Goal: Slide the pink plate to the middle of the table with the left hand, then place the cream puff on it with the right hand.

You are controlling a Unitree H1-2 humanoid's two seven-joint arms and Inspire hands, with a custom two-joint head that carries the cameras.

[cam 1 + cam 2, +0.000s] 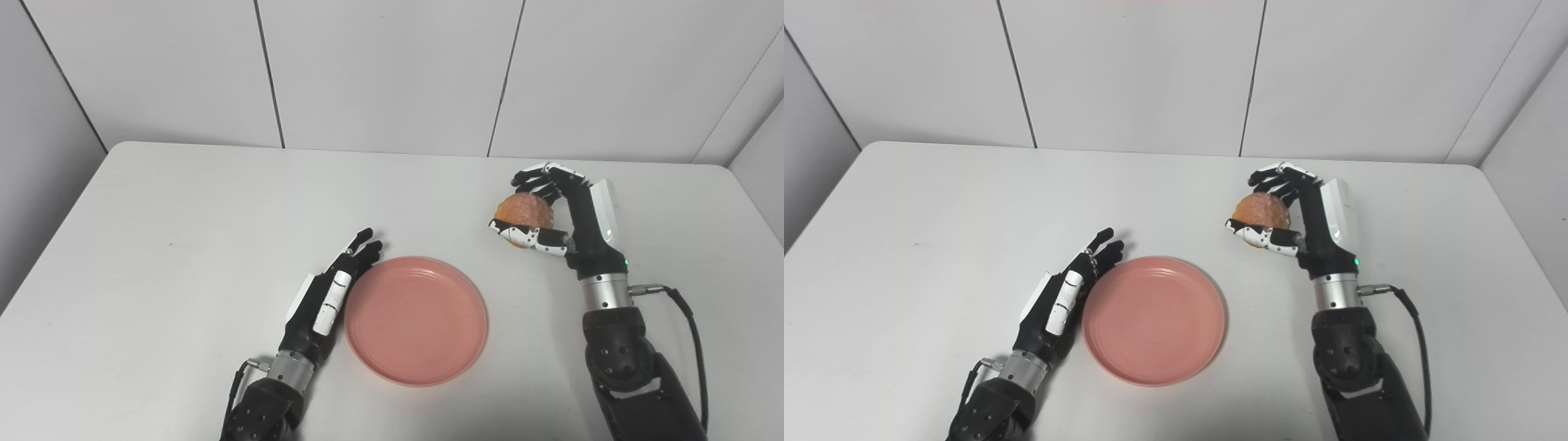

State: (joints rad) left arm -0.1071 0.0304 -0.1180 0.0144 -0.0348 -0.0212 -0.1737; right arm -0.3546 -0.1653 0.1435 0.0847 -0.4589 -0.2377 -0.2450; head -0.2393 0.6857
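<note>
The pink plate [416,321] lies flat near the middle of the white table [184,214], towards the front. My left hand [327,294] lies open with straight fingers along the plate's left rim, touching or nearly touching it. My right hand [551,214] is shut on the round golden-brown cream puff [525,213], thumb under it and fingers over it. It holds the puff above the table, to the right of and beyond the plate. In the right eye view the plate [1153,320] and the puff [1263,211] stand the same way.
The table's back edge meets a white panelled wall [392,73]. A black cable [689,324] runs from my right wrist down along the forearm.
</note>
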